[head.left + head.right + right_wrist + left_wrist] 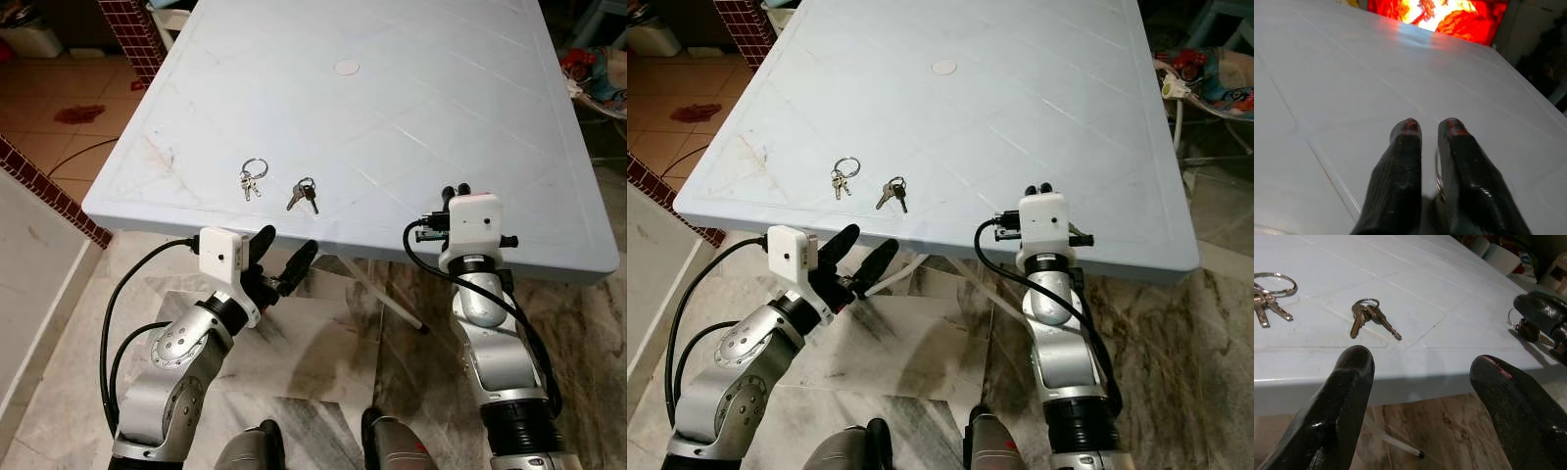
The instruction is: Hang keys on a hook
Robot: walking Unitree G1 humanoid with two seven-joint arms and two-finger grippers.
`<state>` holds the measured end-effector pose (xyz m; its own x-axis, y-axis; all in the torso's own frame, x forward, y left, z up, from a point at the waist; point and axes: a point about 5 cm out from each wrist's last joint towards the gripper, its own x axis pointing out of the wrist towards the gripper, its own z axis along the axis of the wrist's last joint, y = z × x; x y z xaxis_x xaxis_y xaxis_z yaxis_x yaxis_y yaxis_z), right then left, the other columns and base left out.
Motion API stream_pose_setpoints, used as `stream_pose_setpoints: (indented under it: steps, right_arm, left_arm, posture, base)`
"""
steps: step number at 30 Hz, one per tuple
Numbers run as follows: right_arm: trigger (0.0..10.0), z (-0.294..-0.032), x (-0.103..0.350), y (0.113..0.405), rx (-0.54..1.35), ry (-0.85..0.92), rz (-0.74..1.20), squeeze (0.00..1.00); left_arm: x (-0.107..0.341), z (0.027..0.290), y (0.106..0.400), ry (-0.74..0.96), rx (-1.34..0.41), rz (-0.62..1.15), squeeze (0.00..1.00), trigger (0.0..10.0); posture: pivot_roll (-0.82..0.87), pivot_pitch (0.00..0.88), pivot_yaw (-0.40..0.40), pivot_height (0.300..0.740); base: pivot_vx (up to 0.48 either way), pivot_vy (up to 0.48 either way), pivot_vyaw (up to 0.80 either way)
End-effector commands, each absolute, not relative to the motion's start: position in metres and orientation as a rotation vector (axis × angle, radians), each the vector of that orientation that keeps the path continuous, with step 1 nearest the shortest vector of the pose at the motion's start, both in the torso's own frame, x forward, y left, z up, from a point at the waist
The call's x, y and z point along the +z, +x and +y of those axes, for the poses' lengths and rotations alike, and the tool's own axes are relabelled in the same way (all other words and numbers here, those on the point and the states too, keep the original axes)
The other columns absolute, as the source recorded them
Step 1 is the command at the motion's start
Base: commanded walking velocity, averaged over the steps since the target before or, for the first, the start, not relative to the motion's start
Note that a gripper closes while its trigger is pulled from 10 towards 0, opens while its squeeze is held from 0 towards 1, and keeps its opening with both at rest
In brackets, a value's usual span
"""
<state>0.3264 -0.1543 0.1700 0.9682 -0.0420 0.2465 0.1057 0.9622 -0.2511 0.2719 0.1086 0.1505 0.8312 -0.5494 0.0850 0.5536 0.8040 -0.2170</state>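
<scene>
a pale blue plastic bench (pixel 411 127) with diagonal moulded lines stands over a marbled tile floor (pixel 323 343). two bunches of small metal keys lie on the bench near its front edge, just beside each other but apart: the silver key bunch with a large round ring (pixel 251 177) sits further to the robot's left, and the darker key bunch on a small ring (pixel 304 193) sits to its right. a round white cap (pixel 346 68) marks the middle of the bench.

the left hand (pixel 280 262) hovers just above and in front of the bench edge, its two black fingers (pixel 1347 396) spread wide and holding nothing, pointing toward the darker bunch. the right hand (pixel 456 191) rests over the front edge further right, its fingers (pixel 1405 166) nearly together, with a thin metal key ring (pixel 1438 171) glimpsed between them.
</scene>
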Motion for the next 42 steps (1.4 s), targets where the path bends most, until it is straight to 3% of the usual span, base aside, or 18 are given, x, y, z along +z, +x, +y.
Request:
stream_pose_setpoints:
  steps: [1, 17, 24, 25, 26, 27, 40, 41, 42]
  right_arm:
    - [10.0, -0.147, 0.175, 0.327, -0.032, -0.257, -0.265, 1.0]
    - [10.0, -0.154, 0.186, 0.307, -0.125, -0.374, -0.277, 1.0]
    - [10.0, -0.155, 0.17, 0.295, -0.139, -0.334, -0.17, 1.0]
    - [10.0, -0.157, 0.166, 0.292, -0.129, -0.333, -0.154, 0.43]
    - [10.0, -0.157, 0.166, 0.292, -0.129, -0.333, -0.154, 0.43]
    - [10.0, -0.16, 0.162, 0.291, -0.127, -0.321, -0.128, 0.0]
    - [10.0, -0.173, 0.154, 0.296, -0.127, -0.351, -0.097, 0.0]
    - [8.6, -0.173, 0.154, 0.297, -0.124, -0.348, -0.099, 0.0]
    - [8.6, -0.173, 0.154, 0.297, -0.122, -0.346, -0.1, 0.0]
  left_arm:
    - [0.147, 0.112, 0.272, -0.217, -0.589, -0.008, 0.0, 10.0]
    - [0.145, 0.111, 0.27, -0.226, -0.578, -0.002, 0.0, 10.0]
    - [0.144, 0.109, 0.271, -0.231, -0.583, 0.001, 0.0, 10.0]
    - [0.144, 0.109, 0.271, -0.232, -0.584, 0.005, 0.0, 10.0]
    - [0.144, 0.109, 0.271, -0.232, -0.584, 0.005, 0.0, 10.0]
    - [0.143, 0.109, 0.271, -0.232, -0.584, 0.008, 0.0, 10.0]
    - [0.142, 0.109, 0.27, -0.234, -0.58, 0.012, 0.0, 10.0]
    - [0.142, 0.11, 0.27, -0.234, -0.58, 0.012, 0.0, 10.0]
    - [0.142, 0.11, 0.269, -0.234, -0.58, 0.012, 0.0, 10.0]
  posture:
    - [-0.01, 0.233, 0.106, 0.74]
    - [-0.02, 0.241, 0.093, 0.74]
    - [-0.03, 0.244, 0.093, 0.74]
    - [-0.03, 0.245, 0.093, 0.74]
    - [-0.03, 0.245, 0.093, 0.74]
    - [-0.03, 0.246, 0.093, 0.74]
    - [-0.02, 0.253, 0.095, 0.74]
    - [-0.02, 0.253, 0.096, 0.74]
    - [-0.02, 0.253, 0.096, 0.74]
  base:
    - [0.0, 0.0, 0.0]
    - [0.0, 0.0, 0.0]
    - [0.0, 0.0, 0.0]
    - [0.0, 0.0, 0.0]
    - [0.0, 0.0, 0.0]
    - [0.0, 0.0, 0.0]
    - [0.0, 0.0, 0.0]
    - [0.0, 0.0, 0.0]
    - [0.0, 0.0, 0.0]
